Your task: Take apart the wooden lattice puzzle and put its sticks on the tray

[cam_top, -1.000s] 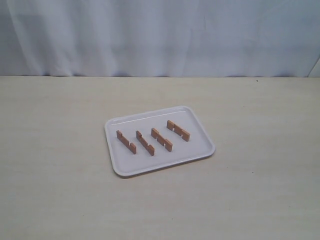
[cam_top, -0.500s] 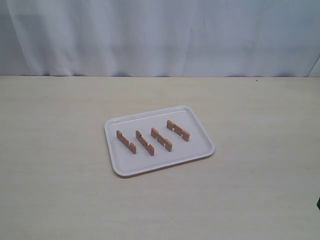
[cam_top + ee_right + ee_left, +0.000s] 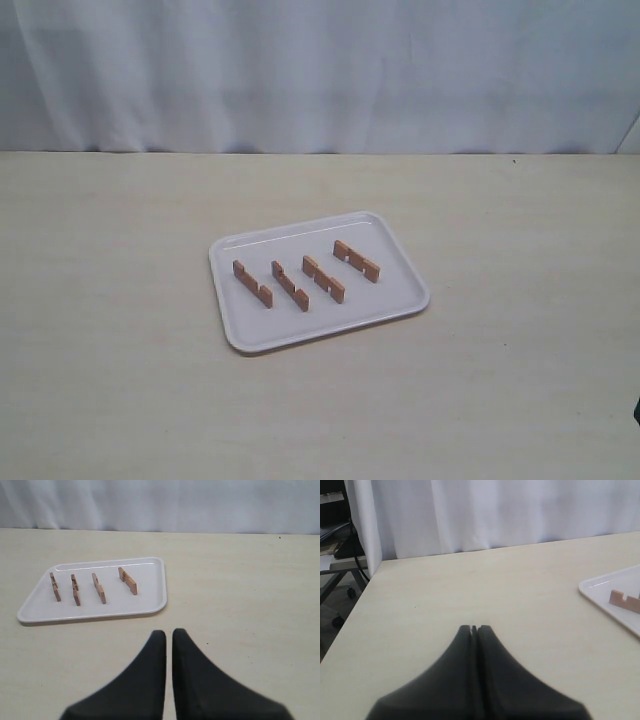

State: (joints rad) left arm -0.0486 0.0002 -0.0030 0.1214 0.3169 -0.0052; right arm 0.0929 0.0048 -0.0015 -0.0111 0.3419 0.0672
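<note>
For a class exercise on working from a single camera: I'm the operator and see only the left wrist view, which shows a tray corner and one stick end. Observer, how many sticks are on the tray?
Observer: Four sticks sit apart in a row on the tray, none interlocked.
Operator: Is any stick off the tray?
Observer: No. The exterior view shows none on the table.
Operator: Where is the right gripper?
Observer: The right gripper hangs over bare table short of the tray. It holds nothing, and there is a narrow gap between its fingers.
</note>
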